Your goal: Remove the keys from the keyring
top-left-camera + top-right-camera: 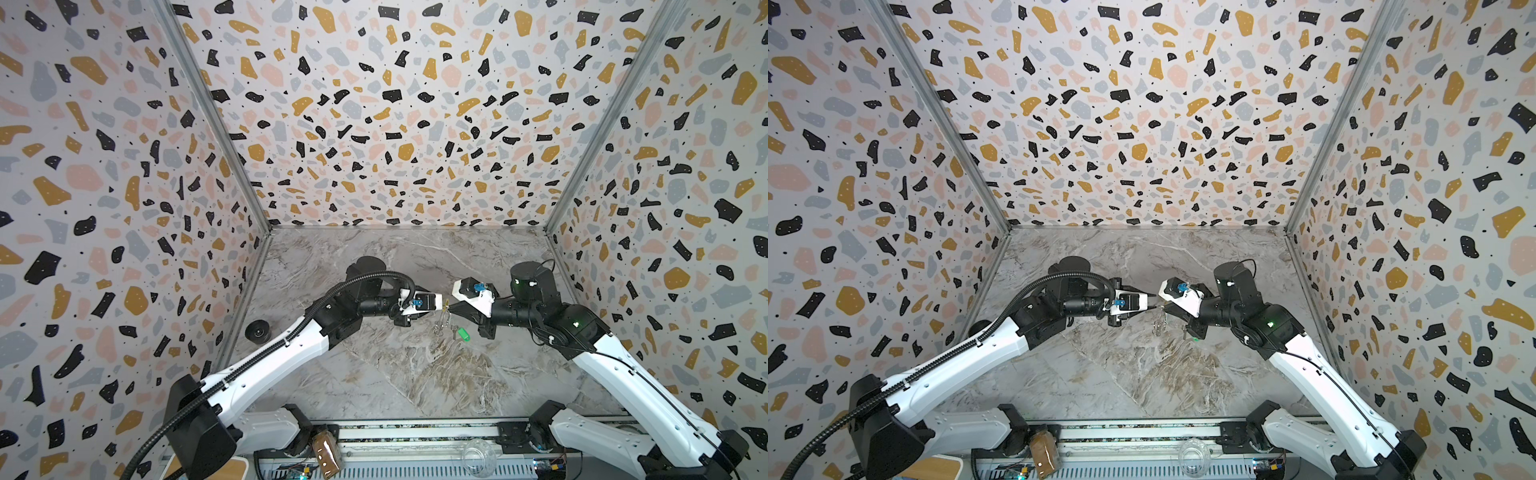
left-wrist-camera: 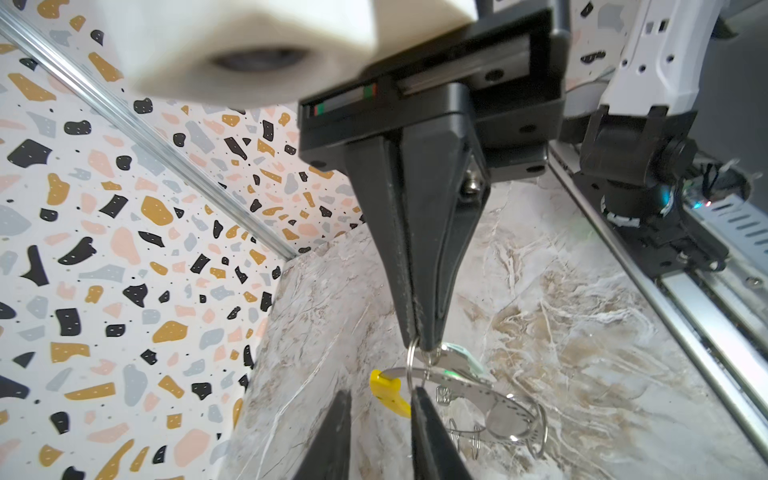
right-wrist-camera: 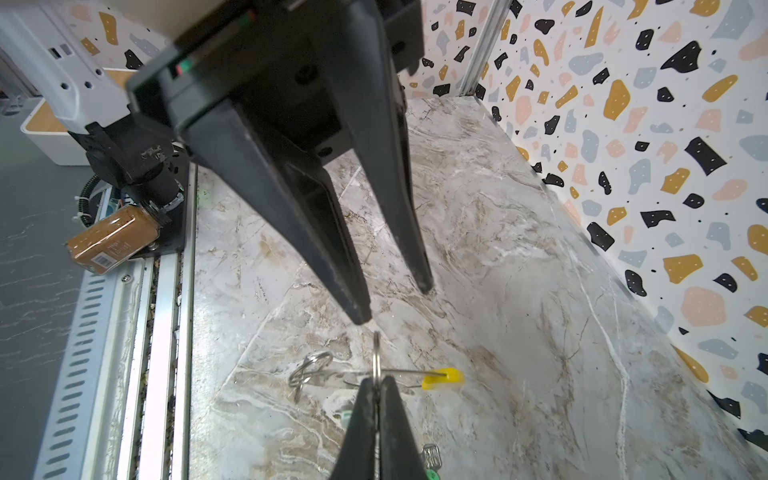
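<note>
Though left gripper (image 3: 392,301) ajar (apparently empty), right gripper (image 3: 376,380) tight on small ring (image 3: 376,353).

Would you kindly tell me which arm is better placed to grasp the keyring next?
Left. The left end effector is open and empty, close to the keyring, while the right end effector is shut on a small ring.

Three terrazzo-patterned walls (image 1: 395,124) rise around the grey-brown marble desk (image 1: 415,374), joined above its far corners by metal corner strips (image 1: 214,112). A slotted metal rail (image 1: 395,444) borders the desk's near edge.
</note>
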